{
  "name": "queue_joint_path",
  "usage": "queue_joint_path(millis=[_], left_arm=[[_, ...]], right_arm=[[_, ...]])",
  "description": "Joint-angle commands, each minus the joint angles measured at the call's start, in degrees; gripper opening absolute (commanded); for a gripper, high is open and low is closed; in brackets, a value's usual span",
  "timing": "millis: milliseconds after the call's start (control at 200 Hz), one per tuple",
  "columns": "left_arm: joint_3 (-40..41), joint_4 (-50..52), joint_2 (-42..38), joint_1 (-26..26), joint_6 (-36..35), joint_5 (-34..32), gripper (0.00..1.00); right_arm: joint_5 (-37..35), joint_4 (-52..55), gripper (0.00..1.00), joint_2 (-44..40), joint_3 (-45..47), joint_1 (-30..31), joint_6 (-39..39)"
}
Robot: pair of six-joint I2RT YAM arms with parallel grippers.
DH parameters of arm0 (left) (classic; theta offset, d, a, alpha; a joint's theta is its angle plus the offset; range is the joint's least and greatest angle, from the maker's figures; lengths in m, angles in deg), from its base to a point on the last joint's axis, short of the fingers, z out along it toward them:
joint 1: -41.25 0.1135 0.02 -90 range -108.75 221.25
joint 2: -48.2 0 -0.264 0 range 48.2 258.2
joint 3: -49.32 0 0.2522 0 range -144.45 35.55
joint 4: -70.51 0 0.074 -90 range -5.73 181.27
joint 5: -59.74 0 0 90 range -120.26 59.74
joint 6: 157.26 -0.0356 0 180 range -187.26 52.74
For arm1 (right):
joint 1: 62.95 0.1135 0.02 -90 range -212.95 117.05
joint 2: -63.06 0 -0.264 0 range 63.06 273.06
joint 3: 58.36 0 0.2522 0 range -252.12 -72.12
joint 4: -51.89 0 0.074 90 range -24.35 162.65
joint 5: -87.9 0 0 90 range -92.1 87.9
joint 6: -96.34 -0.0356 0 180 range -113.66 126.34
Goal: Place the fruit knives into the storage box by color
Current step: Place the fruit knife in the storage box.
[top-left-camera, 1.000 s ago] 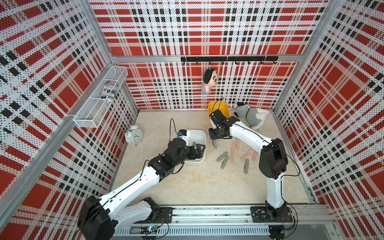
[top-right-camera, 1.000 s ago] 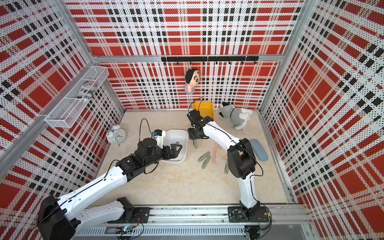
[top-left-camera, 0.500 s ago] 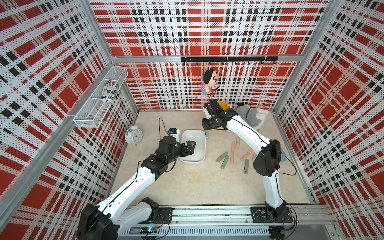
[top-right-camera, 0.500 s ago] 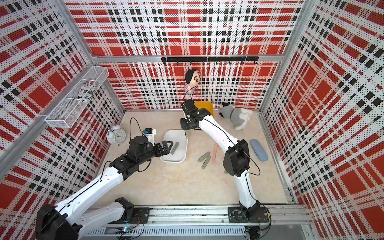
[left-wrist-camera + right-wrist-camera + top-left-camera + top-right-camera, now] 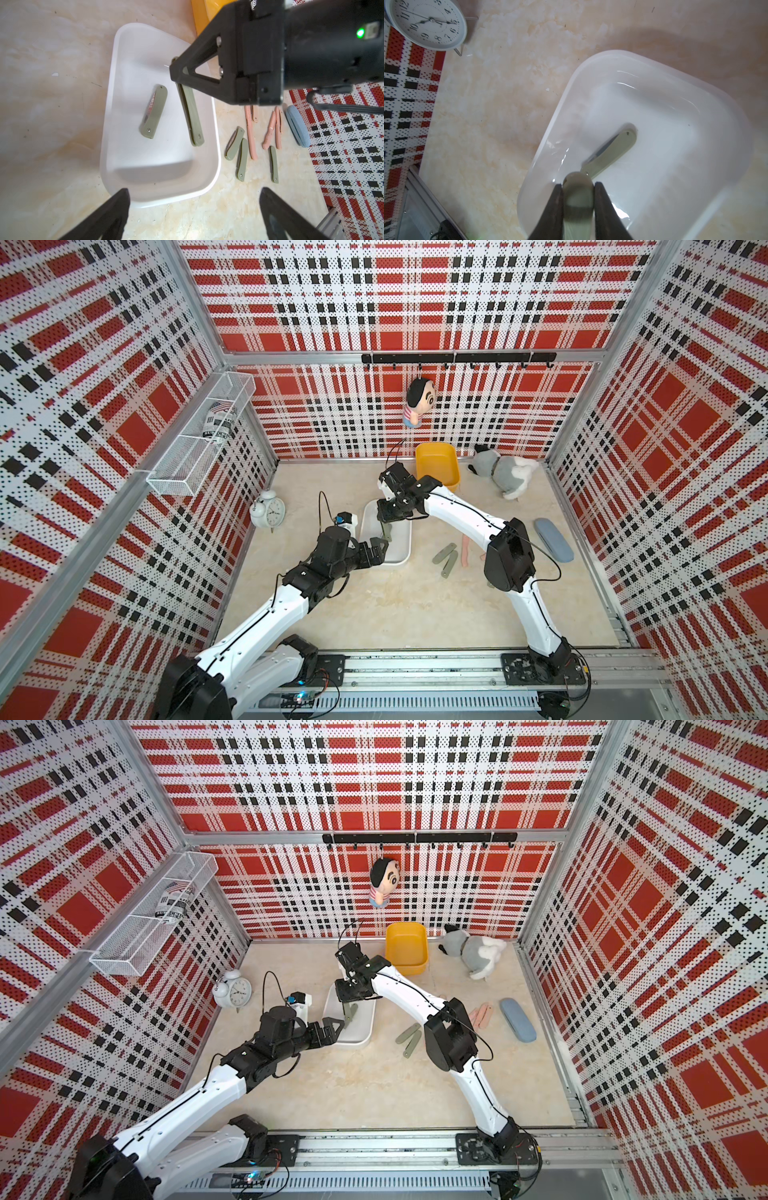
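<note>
Left wrist view: left gripper spread wide and empty over one short end of white storage box; inside, lying green knife flat on floor; beside it, held green knife clamped at upper end by right gripper, tip down in box, floor contact unclear; farther right on table, three loose green knives, then pink knives, blue case
</note>
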Motion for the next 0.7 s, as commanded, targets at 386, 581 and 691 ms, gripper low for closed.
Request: queue_joint_path(millis=[386,581,691], left_arm=[[2.6,-2.9,-1.7,0.3,0.7,0.1,0.99],[2.7,-3.0,-1.8,0.3,0.7,0.0,0.99],[2.8,-3.2,-1.7,0.3,0.7,0.1,0.99]], right_arm=[[3.6,-6.9,0.20,8.1,-2.6,-0.8,-7.2],[4.4,-8.3,0.20,9.3,-2.1,-1.7,-8.5],[5.2,-9.2,0.21,10.1,-2.2,-2.4,-9.4]])
